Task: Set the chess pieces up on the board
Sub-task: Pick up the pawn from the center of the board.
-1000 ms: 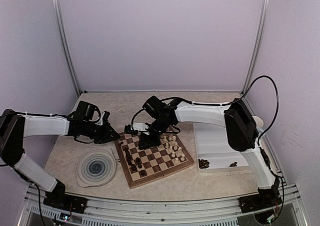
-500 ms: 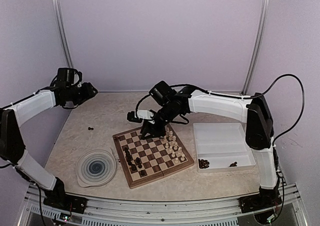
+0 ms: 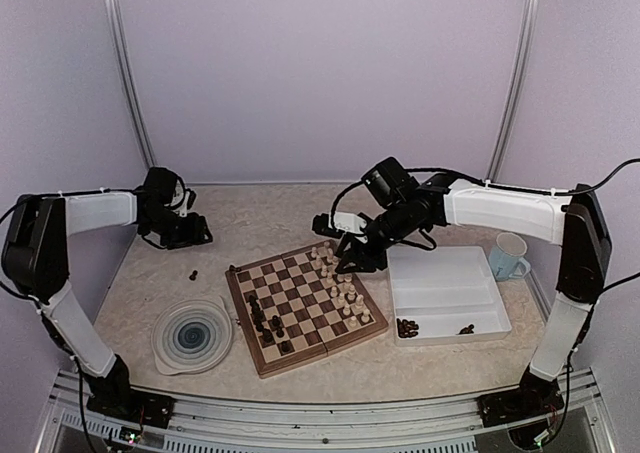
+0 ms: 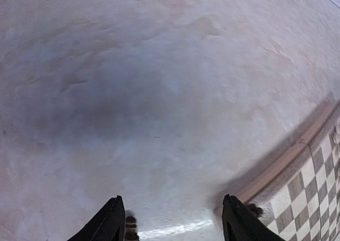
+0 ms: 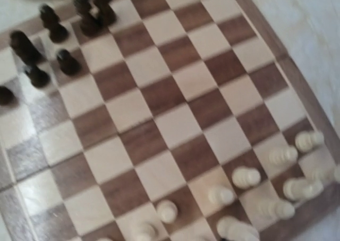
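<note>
The board (image 3: 305, 308) lies mid-table, with dark chess pieces (image 3: 265, 318) along its left side and cream chess pieces (image 3: 340, 281) along its right. In the right wrist view the same dark pieces (image 5: 58, 39) and cream pieces (image 5: 247, 177) stand on the board (image 5: 159, 124); no fingers show there. My right gripper (image 3: 352, 263) hovers over the board's far right corner, its jaws unreadable. My left gripper (image 3: 200, 235) sits low over the table left of the board, open and empty (image 4: 172, 225). One dark piece (image 3: 192, 274) lies on the table near it.
A round blue-swirl plate (image 3: 193, 335) sits left of the board. To the right is a white tray (image 3: 445, 288) holding a few dark pieces (image 3: 407, 326). A pale blue mug (image 3: 508, 256) stands at the tray's far right corner.
My left gripper let go, swung up and away from the board's left corner, then came down at the far left; a dark piece now lies on the table. My right arm slid right along the board's far edge.
</note>
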You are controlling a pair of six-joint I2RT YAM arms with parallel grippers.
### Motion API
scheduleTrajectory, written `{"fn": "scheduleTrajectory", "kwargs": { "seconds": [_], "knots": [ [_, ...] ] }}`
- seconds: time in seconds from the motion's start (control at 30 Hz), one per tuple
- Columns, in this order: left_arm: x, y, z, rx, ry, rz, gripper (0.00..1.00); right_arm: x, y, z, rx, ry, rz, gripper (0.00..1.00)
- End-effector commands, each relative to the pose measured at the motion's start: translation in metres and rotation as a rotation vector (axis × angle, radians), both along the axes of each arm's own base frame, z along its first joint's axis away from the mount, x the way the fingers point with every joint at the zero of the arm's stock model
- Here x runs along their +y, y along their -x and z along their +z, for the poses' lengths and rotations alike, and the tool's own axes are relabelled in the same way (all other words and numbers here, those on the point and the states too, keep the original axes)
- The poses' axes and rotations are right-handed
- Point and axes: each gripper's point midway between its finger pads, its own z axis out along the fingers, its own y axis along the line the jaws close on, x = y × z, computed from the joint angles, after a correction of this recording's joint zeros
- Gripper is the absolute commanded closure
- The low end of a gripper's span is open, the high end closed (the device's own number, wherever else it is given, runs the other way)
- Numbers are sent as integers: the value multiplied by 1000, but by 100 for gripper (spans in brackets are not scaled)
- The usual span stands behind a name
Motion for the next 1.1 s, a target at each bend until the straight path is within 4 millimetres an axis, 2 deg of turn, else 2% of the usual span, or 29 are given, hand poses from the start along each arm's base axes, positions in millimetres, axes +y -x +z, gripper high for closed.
{"fn": "scheduleTrajectory", "kwargs": {
  "seconds": [0.0, 0.13, 0.23, 0.37, 0.43, 0.53, 0.63, 0.7, 0.8, 0.87, 0.97, 1.07],
  "knots": [
    [-87, 3, 29, -150, -43, -358, 37, -3, -5, 6, -15, -37, -8, 60],
    [-109, -6, 13, -112, -156, -390, 37, -4, -1, 3, 1, -39, 6, 60],
    [-113, -11, -5, -74, -250, -387, 38, -5, 0, -2, 3, -33, 12, 60],
    [-119, -10, -8, -76, -245, -400, 37, -5, 5, -10, 29, -27, 24, 60],
    [-114, -9, -6, -86, -262, -406, 37, -6, 8, -14, 42, -24, 32, 60],
    [-80, -14, -1, -80, -284, -260, 36, -6, 8, -19, 52, -14, 37, 60],
    [-37, -21, 3, -64, -208, -39, 36, -6, 9, -22, 60, -13, 41, 60],
    [-26, -26, 5, -74, -127, 16, 36, -5, 10, -25, 68, -10, 45, 60],
    [-31, -37, 10, -84, -105, 6, 36, -5, 10, -32, 82, 3, 48, 60],
    [-37, -48, -1, -50, -92, -6, 36, -4, 10, -36, 89, 10, 50, 60],
    [-42, -70, -7, -43, -105, -20, 37, -5, 10, -40, 95, 17, 52, 60],
    [-44, -77, -28, 6, -103, -44, 37, -6, 10, -43, 96, 27, 47, 60]
  ]
}}
